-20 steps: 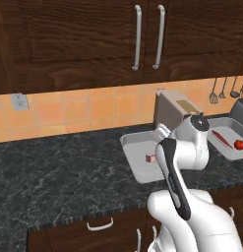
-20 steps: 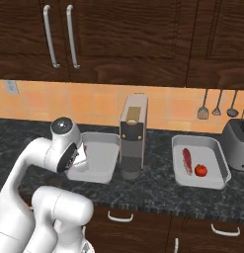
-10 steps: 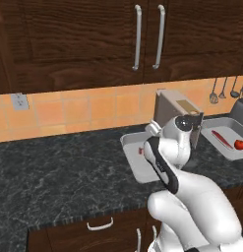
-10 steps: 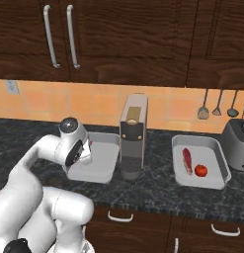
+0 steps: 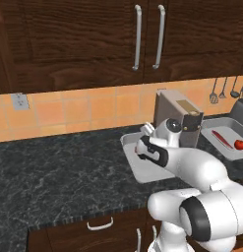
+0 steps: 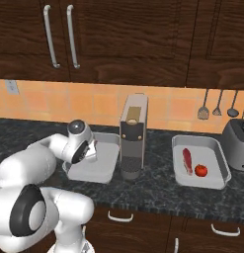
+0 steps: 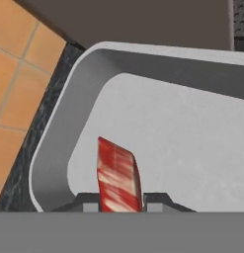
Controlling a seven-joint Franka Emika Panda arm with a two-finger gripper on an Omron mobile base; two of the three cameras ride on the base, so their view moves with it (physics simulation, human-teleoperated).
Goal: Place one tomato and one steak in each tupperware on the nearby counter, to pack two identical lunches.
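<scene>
The claw [image 7: 121, 207] is clenched on a steak [image 7: 118, 178], which stands up between its 2 finger tips in the hand view. Directly ahead of the claw, below the steak, lies the pale grey floor of a tupperware [image 7: 59, 148]; its rounded rim curves around the steak's left side and across the far end.

The main risk, as I judge it, is letting go too near that corner. The steak hangs close to the wall on the claw's left, so a slab dropped on edge could lean against the wall or tip over the rim onto the counter [image 7: 24, 163] beyond. A slight twist of the wrist on release could also flick it sideways.

In the left base view the claw [image 5: 142, 147] hovers over the near tupperware [image 5: 142, 172] with the arm folded low, and a careless lift could brush the tall grey machine [image 5: 177, 115] just to its right.

The steak is a thin, flat slab, deep red with paler marbled streaks, held on edge with its top corner angled. It looks stiff and is unlikely to sag.

Well off to the claw's right, past the machine, the second tupperware [image 6: 200, 160] already holds 1 steak [image 6: 187, 159] and 1 tomato [image 6: 201, 170], lying just beside each other. The tray under the claw [image 6: 91, 150] appears otherwise bare, so a tomato is not yet packed there.
</scene>
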